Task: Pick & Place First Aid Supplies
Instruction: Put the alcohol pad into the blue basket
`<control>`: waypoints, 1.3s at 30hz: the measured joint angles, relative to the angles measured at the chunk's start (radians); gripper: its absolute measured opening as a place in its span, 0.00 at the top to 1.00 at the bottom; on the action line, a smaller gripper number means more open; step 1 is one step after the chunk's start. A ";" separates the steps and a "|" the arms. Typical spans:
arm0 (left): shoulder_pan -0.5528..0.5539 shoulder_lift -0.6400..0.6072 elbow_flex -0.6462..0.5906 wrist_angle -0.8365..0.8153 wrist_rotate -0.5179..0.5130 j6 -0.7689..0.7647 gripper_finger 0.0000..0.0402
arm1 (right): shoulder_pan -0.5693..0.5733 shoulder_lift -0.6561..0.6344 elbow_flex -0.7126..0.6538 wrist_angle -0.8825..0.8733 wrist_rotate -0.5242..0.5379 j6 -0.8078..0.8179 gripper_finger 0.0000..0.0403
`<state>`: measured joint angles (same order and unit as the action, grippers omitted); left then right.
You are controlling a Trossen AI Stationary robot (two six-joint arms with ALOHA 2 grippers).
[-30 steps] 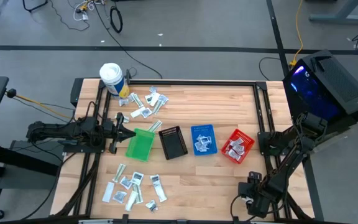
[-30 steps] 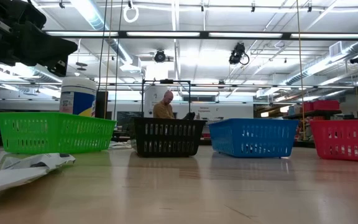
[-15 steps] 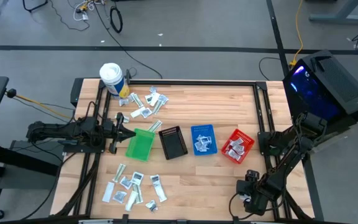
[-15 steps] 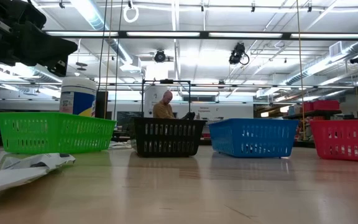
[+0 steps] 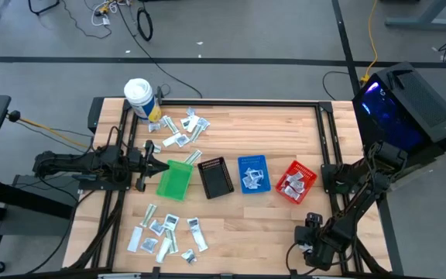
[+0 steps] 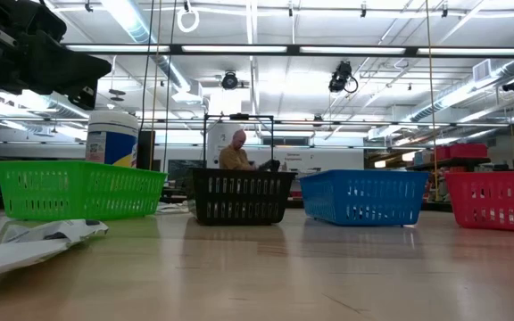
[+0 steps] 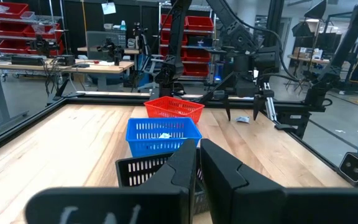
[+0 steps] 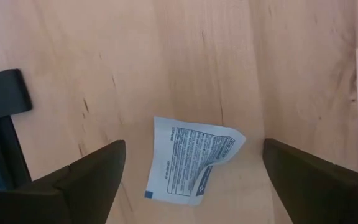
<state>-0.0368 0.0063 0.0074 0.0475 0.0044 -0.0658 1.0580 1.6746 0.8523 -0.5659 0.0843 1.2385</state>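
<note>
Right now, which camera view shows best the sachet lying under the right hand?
The right wrist view: the sachet lies flat on the wood between the open fingers of the right hand, its print visible. The left wrist view shows it far off as a white speck. The high view shows only part of it, and the low view misses it.

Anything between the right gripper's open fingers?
Yes. In the right wrist view one white printed sachet lies on the bare table between the right gripper's fingers, touching neither.
</note>
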 joint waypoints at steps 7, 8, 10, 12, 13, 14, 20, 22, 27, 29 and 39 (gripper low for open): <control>0.000 0.000 0.000 0.000 0.000 0.000 0.92 | 0.000 0.016 0.000 -0.002 0.010 -0.009 0.05; 0.000 0.000 0.000 0.000 0.000 0.000 0.92 | 0.000 0.016 0.000 -0.002 0.011 -0.015 0.05; 0.000 0.000 0.000 0.000 0.000 0.000 0.92 | 0.000 0.017 0.000 -0.002 0.012 -0.017 0.05; 0.000 0.000 0.000 0.000 0.000 0.000 0.92 | 0.000 0.017 0.005 -0.010 0.001 -0.019 0.05; 0.000 0.000 0.000 0.000 0.000 0.000 0.92 | 0.000 0.018 0.017 -0.027 -0.008 -0.020 0.05; 0.000 0.000 0.000 0.000 0.000 0.000 0.92 | 0.003 0.016 0.032 -0.056 -0.014 -0.021 0.05; 0.000 0.000 0.000 0.000 0.000 0.000 0.92 | 0.017 0.015 0.144 -0.233 0.017 -0.079 0.05; 0.000 0.000 0.000 0.000 0.000 0.000 0.92 | 0.019 0.014 0.155 -0.247 0.034 -0.080 0.05; 0.000 0.000 0.000 0.000 0.000 0.000 0.92 | 0.020 0.013 0.166 -0.242 0.052 -0.072 0.05; 0.000 0.000 0.000 0.000 0.000 0.000 0.92 | 0.020 0.023 0.165 -0.243 0.054 -0.068 0.05; 0.000 0.000 0.000 0.000 0.000 0.000 0.92 | 0.051 0.096 0.165 -0.159 0.032 -0.065 0.05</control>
<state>-0.0368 0.0063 0.0071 0.0478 0.0044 -0.0658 1.1087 1.7706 1.0176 -0.7254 0.1160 1.1736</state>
